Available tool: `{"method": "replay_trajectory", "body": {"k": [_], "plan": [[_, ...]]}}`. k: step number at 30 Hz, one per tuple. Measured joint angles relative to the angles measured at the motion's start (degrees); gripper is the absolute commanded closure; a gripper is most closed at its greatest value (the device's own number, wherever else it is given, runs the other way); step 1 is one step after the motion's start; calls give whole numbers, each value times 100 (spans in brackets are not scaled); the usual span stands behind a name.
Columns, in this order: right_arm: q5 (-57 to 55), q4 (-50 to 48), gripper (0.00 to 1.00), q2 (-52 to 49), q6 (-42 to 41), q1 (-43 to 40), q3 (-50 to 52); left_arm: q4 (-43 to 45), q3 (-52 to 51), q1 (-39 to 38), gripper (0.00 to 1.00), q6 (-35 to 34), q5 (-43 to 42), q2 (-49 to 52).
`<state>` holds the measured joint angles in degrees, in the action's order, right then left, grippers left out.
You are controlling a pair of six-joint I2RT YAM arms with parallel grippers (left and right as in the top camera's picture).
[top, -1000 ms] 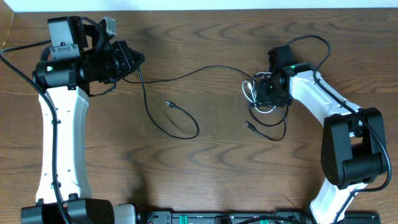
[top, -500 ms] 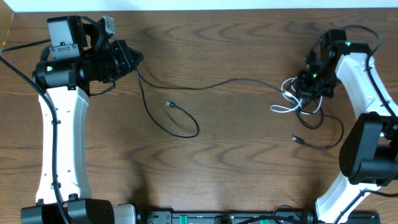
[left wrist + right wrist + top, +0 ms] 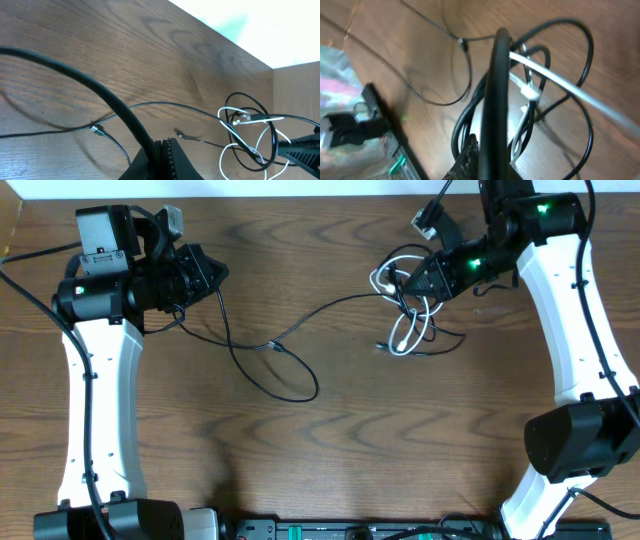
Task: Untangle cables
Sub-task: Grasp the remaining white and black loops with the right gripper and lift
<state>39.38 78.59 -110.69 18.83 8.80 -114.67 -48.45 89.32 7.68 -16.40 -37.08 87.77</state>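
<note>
We see the left pincer (image 3: 218,277) near the bench's (image 3: 330,460) far left corner, pinched shut on a black cable (image 3: 236,352). In the left wrist view that cable arches straight into the closed fingertips. From the pincer the cable drops toward the middle of the bench, curls in an open loop and ends at a small plug (image 3: 272,346). Another thin black strand runs from beside that plug to the tangle (image 3: 418,315).

The right pincer (image 3: 408,280) is by the far edge, right of centre, and is clamped on the tangle of black loops with the white cable (image 3: 403,340) wound through them. The loops hang below its tips. In the right wrist view a black strand passes right between the fingers. We cannot tell whether the lowest loop touches the bench.
</note>
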Motion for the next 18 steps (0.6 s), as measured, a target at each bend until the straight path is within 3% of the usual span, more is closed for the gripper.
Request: {"method": "replay_trajectory", "body": {"k": [11, 16, 17, 18], "plan": [[-138, -691, 99, 2, -302, 52, 1272, 4, 0, 0, 92, 17, 17, 0], [-175, -1154, 99, 2, -592, 264, 1403, -28, 0, 0, 92, 17, 17, 0], [-210, -1259, 99, 2, -702, 299, 1445, -31, -2, -9, 89, 17, 17, 0], [-243, -1357, 99, 2, -826, 345, 1502, -33, -4, -15, 78, 17, 17, 0]]}}
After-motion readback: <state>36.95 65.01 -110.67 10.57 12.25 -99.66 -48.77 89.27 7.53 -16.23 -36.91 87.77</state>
